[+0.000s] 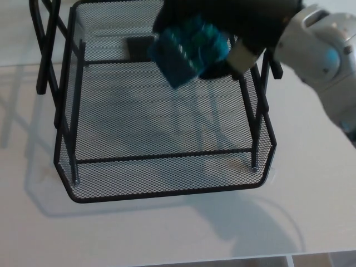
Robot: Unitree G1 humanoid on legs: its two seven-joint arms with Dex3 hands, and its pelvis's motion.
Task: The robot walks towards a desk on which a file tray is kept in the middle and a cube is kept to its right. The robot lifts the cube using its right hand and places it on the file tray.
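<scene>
Your right hand (245, 25) is clamped on the cube (189, 50), which hangs tilted at its fingertips; the file tray (167, 196) lies directly beneath the hand, so you likely need only lower and let go

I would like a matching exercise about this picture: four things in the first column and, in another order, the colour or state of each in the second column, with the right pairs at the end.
Things:
1. cube
2. file tray
3. right hand
4. desk

Colour or state:
A. black wire mesh, standing on the desk
B. white, plain surface
C. blue, held over the back part of the tray
D. black, closed on the cube

Right pairs: 1-C, 2-A, 3-D, 4-B.
</scene>
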